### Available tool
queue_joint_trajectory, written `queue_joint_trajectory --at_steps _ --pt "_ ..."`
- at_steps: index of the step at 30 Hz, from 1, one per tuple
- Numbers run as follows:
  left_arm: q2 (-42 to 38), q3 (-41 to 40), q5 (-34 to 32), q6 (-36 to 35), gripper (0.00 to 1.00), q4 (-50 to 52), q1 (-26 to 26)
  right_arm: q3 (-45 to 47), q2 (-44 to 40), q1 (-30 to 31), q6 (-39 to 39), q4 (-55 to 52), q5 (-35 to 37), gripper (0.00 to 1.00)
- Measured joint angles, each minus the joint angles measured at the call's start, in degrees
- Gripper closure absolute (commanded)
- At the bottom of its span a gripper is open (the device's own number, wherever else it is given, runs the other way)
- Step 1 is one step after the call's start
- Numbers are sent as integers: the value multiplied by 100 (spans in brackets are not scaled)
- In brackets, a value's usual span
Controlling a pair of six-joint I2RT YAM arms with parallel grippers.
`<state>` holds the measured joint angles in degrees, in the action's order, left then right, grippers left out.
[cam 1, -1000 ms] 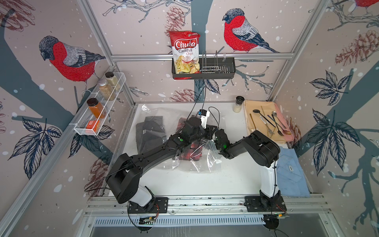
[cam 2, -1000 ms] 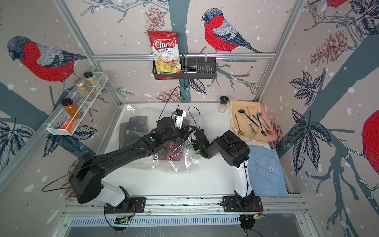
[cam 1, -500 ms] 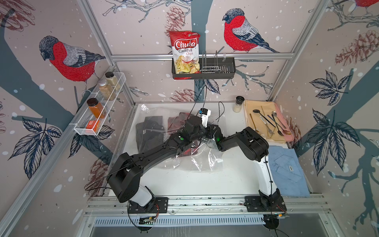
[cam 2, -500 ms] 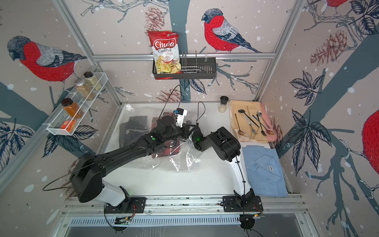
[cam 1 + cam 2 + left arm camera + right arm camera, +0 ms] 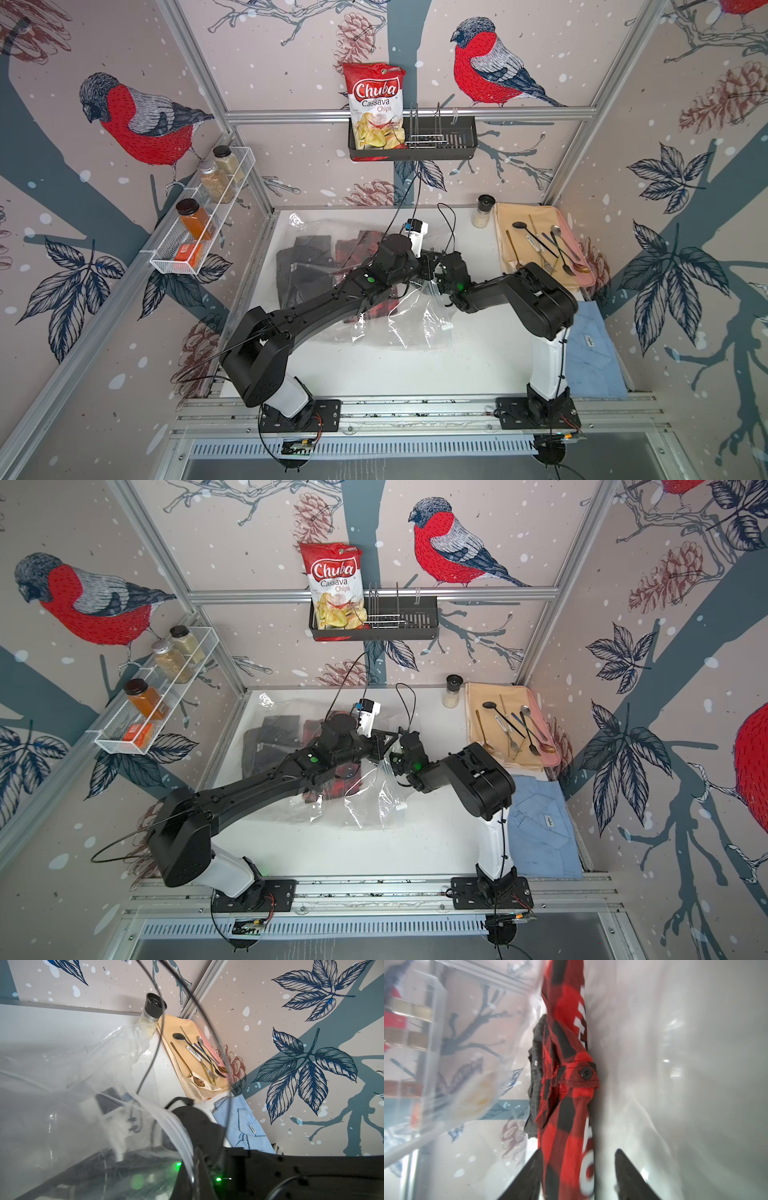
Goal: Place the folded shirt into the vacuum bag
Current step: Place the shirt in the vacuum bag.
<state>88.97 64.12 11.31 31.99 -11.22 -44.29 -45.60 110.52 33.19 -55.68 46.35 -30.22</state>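
With the left gripper (image 5: 430,266) closed on the bag's (image 5: 407,328) raised lip and the right gripper (image 5: 578,1150) open inside it, shirt (image 5: 566,1076) between and ahead of its jaws, withdraw the right gripper straight back, jaws wide, snagging neither shirt nor bag.

Vacuum bag (image 5: 399,328): clear plastic film, glossy, crinkled. Plaid shirt (image 5: 566,1105): red-black woven cloth, matt, slightly napped; button (image 5: 586,1073) matt black plastic. Surface (image 5: 374,370): white, smooth, low sheen. Cutlery (image 5: 548,249): polished metal, some gold-toned. Blue shirt (image 5: 594,357): plain matt cloth. Chip packet (image 5: 376,95): glossy printed film. Frame rail (image 5: 291,115): brushed metal. Side shelf (image 5: 172,269): white wire mesh.
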Motion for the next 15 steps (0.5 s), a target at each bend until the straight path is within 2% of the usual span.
queue_joint_trajectory --at_steps 6,11,15 --pt "142 -26 -55 9 100 -7 177 1143 -1681 -518 374 -645 -15 23" --pt "195 -35 -33 11 100 -11 236 1808 -3082 -1193 807 -1711 278 14" --pt "205 -81 -28 13 100 -55 273 2059 -3668 -1569 1086 -2450 461 12"
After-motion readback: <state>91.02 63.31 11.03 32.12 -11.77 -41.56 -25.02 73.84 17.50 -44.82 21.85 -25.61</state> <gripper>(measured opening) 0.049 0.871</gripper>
